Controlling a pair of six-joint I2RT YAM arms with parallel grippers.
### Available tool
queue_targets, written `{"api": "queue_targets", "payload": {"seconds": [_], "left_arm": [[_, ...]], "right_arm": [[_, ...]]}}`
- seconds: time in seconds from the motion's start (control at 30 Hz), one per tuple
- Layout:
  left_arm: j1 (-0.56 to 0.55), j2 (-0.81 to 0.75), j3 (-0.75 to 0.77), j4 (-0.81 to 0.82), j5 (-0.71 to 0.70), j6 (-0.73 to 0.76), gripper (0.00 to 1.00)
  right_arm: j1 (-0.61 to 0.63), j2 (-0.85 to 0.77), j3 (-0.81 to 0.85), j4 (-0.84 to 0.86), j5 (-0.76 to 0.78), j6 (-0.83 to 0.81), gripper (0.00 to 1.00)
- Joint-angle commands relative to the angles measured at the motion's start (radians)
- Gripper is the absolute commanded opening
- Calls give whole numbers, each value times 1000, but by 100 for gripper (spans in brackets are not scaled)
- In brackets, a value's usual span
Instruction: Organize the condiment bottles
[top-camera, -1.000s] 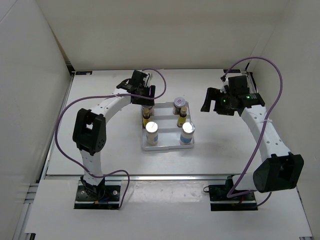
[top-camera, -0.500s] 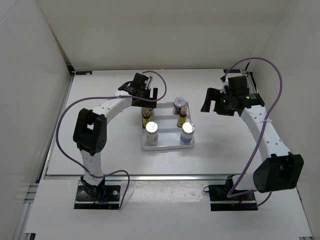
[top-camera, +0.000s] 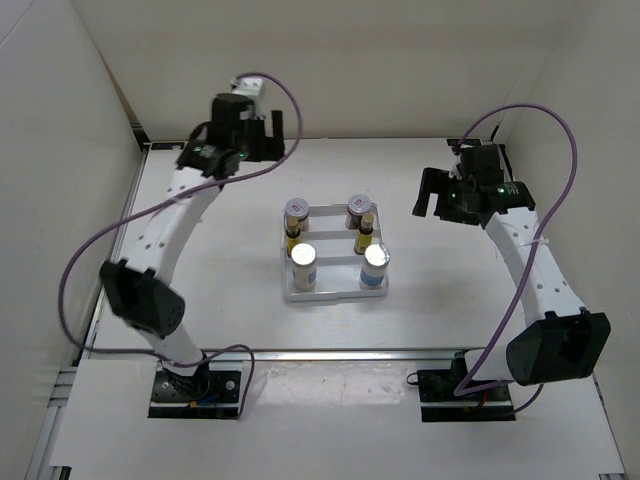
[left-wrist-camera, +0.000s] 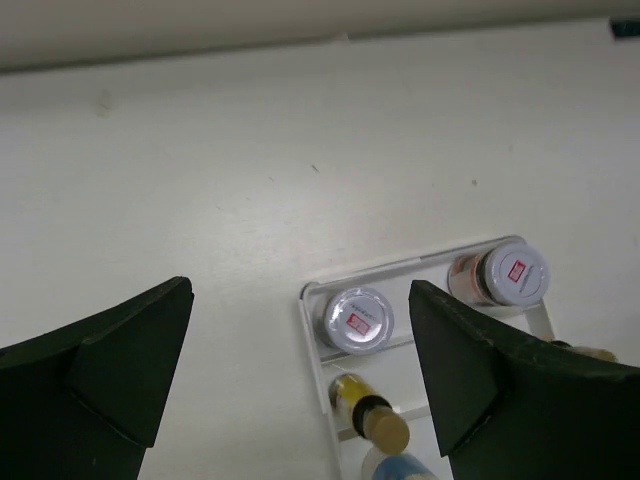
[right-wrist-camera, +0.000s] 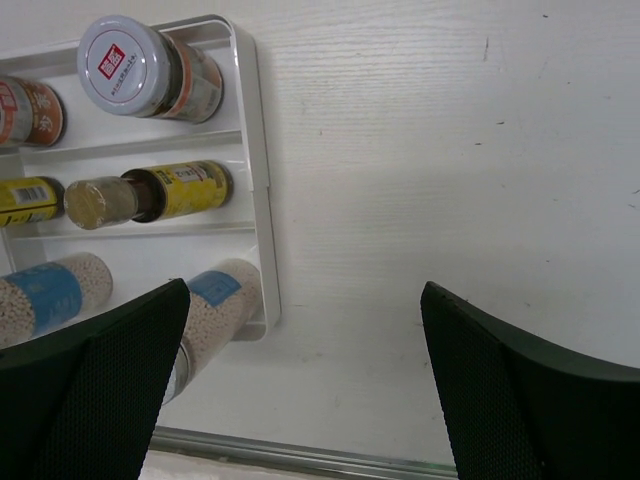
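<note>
tray (top-camera: 335, 296): is set between both grippers, one pair of bottles kept per row | left gripper (left-wrist-camera: 300, 288): is held wide, empty, well apart from tray | right gripper (right-wrist-camera: 305, 290): is held wide, empty, tray just beside it | condiment bottles (top-camera: 303, 256): all six are stood in tray, sorted by kind, so task is judged done

- Six condiment bottles (top-camera: 376, 256) stand two abreast in three rows in the white tray (top-camera: 335, 295) at mid-table, with wide gaps between the left and right caps.
- Bare table (top-camera: 210, 250) lies open to the left of the tray, to its right and along its near side.
- The left gripper (top-camera: 272, 135), jaws spread, hangs over the far-left corner, well apart from the tray.
- The right gripper (top-camera: 424, 195), jaws spread, hangs to the right of the far row.
- White walls (top-camera: 330, 70) close off the left, far and right sides.
- Purple cables (top-camera: 560, 140) loop off both arms.
</note>
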Motion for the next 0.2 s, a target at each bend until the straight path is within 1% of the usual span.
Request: {"api": "queue_targets", "payload": {"seconds": [0.0, 0.03, 0.07, 0.1, 0.17], "left_arm": [[49, -266, 28, -22, -82, 34, 100], [99, -304, 15, -3, -82, 24, 100], [125, -342, -21, 13, -82, 23, 100], [148, -418, -42, 33, -95, 23, 100], [200, -500, -134, 108, -133, 52, 100]], "right_arm": [[-3, -18, 76, -18, 47, 10, 100], [-3, -18, 91, -27, 47, 10, 100], [-3, -18, 91, -27, 47, -11, 100], [-3, -32, 91, -27, 47, -20, 100], [-3, -56, 100, -27, 47, -20, 100]]}}
